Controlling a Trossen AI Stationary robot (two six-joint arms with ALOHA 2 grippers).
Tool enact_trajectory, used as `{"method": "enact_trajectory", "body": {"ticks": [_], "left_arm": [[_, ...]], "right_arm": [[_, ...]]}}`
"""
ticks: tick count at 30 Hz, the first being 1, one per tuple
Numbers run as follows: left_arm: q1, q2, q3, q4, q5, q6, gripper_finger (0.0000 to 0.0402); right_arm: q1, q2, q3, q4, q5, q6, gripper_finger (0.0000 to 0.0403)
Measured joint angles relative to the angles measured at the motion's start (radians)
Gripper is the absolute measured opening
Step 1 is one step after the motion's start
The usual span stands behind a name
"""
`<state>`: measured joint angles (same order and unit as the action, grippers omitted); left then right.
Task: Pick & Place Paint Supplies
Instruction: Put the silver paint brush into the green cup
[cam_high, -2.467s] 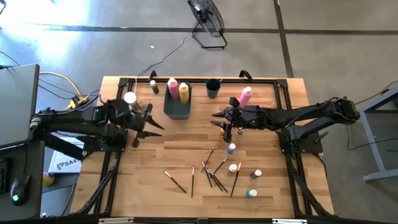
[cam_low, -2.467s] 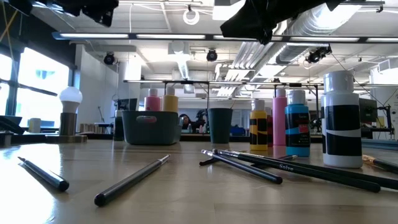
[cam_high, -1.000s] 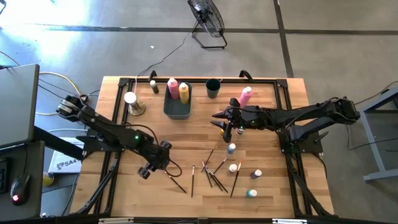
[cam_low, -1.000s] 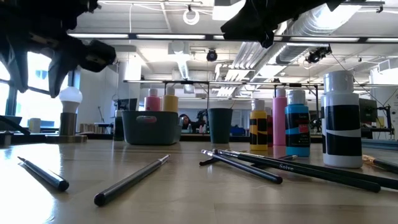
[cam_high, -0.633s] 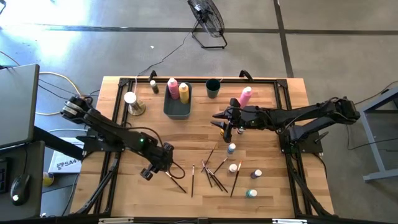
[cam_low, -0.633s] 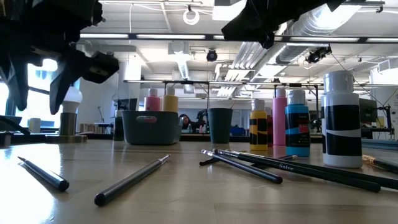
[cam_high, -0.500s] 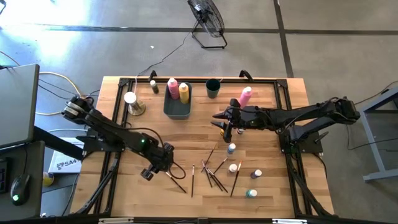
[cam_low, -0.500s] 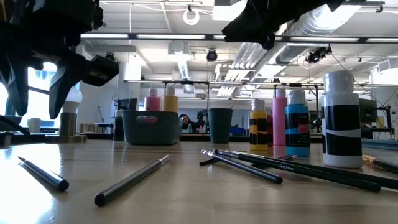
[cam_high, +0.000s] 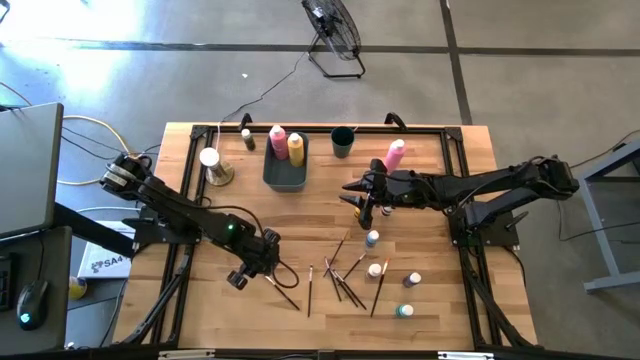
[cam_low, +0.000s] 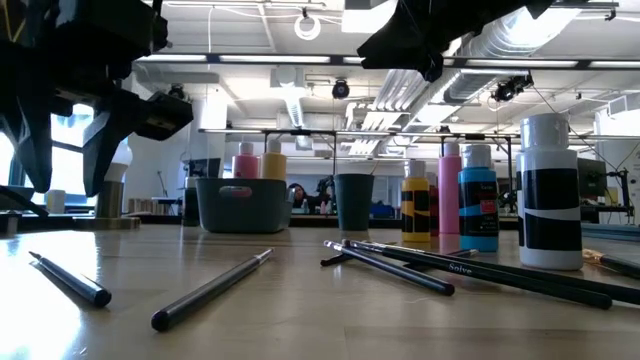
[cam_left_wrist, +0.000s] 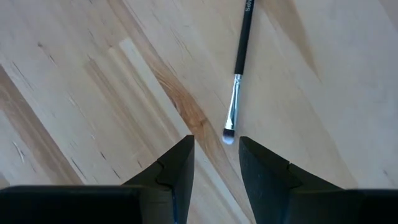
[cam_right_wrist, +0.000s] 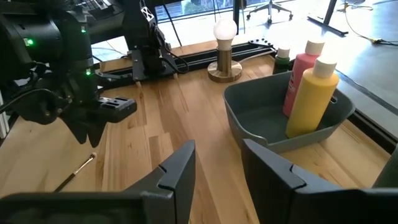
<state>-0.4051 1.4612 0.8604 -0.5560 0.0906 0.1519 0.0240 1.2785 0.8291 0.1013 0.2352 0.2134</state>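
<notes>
My left tool (cam_left_wrist: 216, 163) hangs spread just above a paintbrush (cam_left_wrist: 239, 74) on the table (cam_high: 300, 215), its bristle tip between my fingers. A nearer brush (cam_low: 440, 270) reads "Solve". My right tool (cam_right_wrist: 217, 171), also spread, waits beside the grey bin (cam_high: 284, 172)

Pink bottle (cam_right_wrist: 300, 78) and yellow bottle (cam_right_wrist: 312, 97) sit in a grey bin (cam_right_wrist: 249, 116). Table (cam_high: 300, 215) is light wood, and the brush (cam_left_wrist: 240, 62) has a black handle with a silver ferrule.
</notes>
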Motion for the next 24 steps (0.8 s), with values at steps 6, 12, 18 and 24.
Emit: {"method": "enact_trajectory", "body": {"ticks": [6,12,18,24], "left_arm": [[-0.058,0.008,0.0,0.005,-0.067,0.0,0.0125],[-0.115,0.058,0.0,0.027,-0.098,-0.041,0.0125],[-0.119,0.119,0.001,0.034,-0.102,-0.103,0.0125],[-0.119,0.128,0.001,0.043,-0.104,-0.112,0.0125]], "right_arm": [[0.0,0.0,0.0,0.0,0.0,0.0,0.0125],[0.0,0.0,0.0,0.0,-0.001,0.0,0.0125],[0.0,0.0,0.0,0.0,0.0,0.0,0.0125],[0.0,0.0,0.0,0.0,0.0,0.0,0.0125]]}}
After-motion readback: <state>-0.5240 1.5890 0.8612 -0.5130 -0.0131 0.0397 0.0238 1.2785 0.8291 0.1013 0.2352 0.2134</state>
